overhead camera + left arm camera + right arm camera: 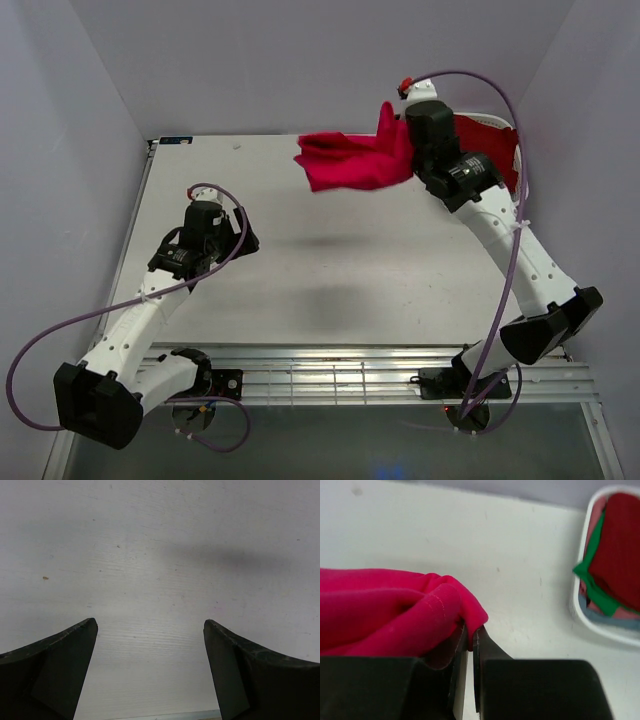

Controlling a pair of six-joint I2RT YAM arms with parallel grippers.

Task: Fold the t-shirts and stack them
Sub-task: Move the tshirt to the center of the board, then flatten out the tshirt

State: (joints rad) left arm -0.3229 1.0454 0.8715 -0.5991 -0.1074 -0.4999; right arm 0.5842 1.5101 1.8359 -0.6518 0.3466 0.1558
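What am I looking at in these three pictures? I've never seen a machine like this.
These are two robot arms bolted to a white table, each ending in a two-finger gripper. The wide picture looks down from above. The other two come from cameras on the wrists. The left gripper is open and empty over bare table. The right gripper is shut on a bunched crimson shirt, held above the table. At the far right, a white basket holds more cloth, including a dark red shirt and a green shirt.

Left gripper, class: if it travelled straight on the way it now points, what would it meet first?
Most likely the bare table: the left gripper is open, and only white tabletop shows between and beyond its fingers. The distance is unclear.
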